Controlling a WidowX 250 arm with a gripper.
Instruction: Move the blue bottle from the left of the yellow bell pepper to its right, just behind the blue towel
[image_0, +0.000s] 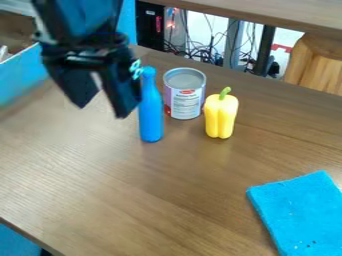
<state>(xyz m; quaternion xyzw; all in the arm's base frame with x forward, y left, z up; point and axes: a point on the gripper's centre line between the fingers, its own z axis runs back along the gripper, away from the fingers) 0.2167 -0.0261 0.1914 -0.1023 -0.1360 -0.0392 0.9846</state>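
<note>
Evidently nothing is in my gripper (102, 111); its fingers stand well parted above the wood-grained table (133, 190), nearest the slim, smooth blue bottle (151, 120), upright near a cylindrical metal can (186, 100). No grasp is made, so I judge all handling remains. A glossy, lobed yellow pepper (221, 117) stands upright; a fuzzy blue cloth (297, 210) lies flat, well apart

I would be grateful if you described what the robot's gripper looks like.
The gripper is black, with two broad fingers that narrow towards their tips. Pale marks show on its body, and a light teal, looping mark sits at one side.
</note>
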